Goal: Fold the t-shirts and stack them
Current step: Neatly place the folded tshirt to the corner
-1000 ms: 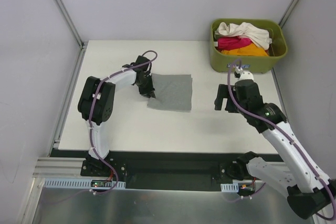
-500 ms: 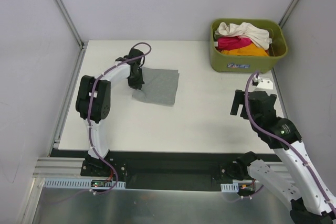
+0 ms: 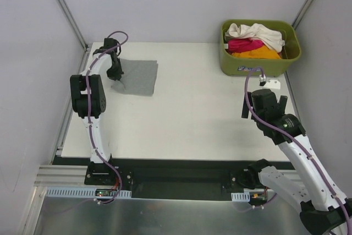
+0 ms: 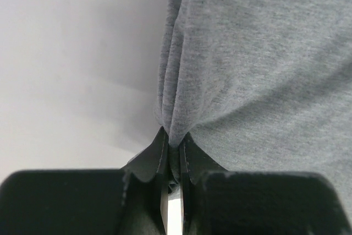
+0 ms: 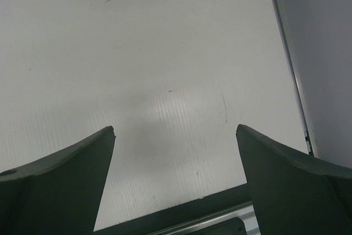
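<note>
A folded mid-grey t-shirt [image 3: 137,77] lies at the far left of the white table [image 3: 187,114]. My left gripper [image 3: 116,75] is shut on its left edge; in the left wrist view the jaws pinch a fold of the grey t-shirt [image 4: 247,64] at the gripper [image 4: 174,142]. Cream-white [image 3: 256,31], magenta-pink [image 3: 243,44] and orange [image 3: 258,53] t-shirts are heaped in the olive-green bin [image 3: 263,65] at the far right. My right gripper [image 3: 264,108] is open and empty over bare table near the right edge, its fingers [image 5: 71,163] wide apart.
The enclosure walls stand close to the table on the left, back and right. A metal rail [image 5: 289,64] runs along the table's right edge. The arm bases sit on the black front strip [image 3: 176,177].
My left gripper has dragged the grey t-shirt from the table's middle to the far left. My right arm has pulled back toward the right edge, away from the shirt.
</note>
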Controlling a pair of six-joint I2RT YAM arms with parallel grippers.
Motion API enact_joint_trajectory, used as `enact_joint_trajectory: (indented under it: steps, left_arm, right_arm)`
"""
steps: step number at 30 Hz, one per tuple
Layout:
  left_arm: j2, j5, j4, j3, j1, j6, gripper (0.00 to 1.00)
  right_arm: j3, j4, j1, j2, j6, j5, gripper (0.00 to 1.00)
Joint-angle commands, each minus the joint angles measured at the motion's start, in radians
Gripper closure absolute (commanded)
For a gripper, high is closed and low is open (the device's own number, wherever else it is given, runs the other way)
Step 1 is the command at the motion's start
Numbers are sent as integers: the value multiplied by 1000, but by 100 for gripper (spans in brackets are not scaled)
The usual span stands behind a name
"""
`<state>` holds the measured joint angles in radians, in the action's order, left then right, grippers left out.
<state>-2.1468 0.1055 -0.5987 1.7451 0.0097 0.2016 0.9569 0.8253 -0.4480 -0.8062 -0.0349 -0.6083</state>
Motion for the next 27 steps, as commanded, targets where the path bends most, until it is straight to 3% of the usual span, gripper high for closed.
enact_joint_trajectory:
  steps: [1, 13, 17, 22, 24, 26, 27]
  left_arm:
    - [-99, 31, -47, 171, 88, -111, 100]
    - [-387, 114, -135, 643, 220, -223, 100]
    - [-464, 148, -128, 780, 225, -257, 92]
    - [-406, 201, -102, 801, 234, -248, 70]
    - [-360, 207, -98, 771, 236, -222, 43]
    - [-277, 188, -99, 743, 236, -203, 27]
    - [-244, 171, -99, 691, 236, -170, 10]
  right_arm:
    - [9, -12, 26, -13, 21, -30, 3]
    - [23, 26, 54, -74, -9, -19, 3]
    - [49, 57, 54, -91, -33, -28, 3]
    - [57, 69, 55, -102, -57, -27, 3]
    - [56, 69, 57, -108, -62, -25, 3]
    - [52, 67, 57, -113, -79, -19, 3]
    - [48, 66, 58, -113, -85, -19, 3]
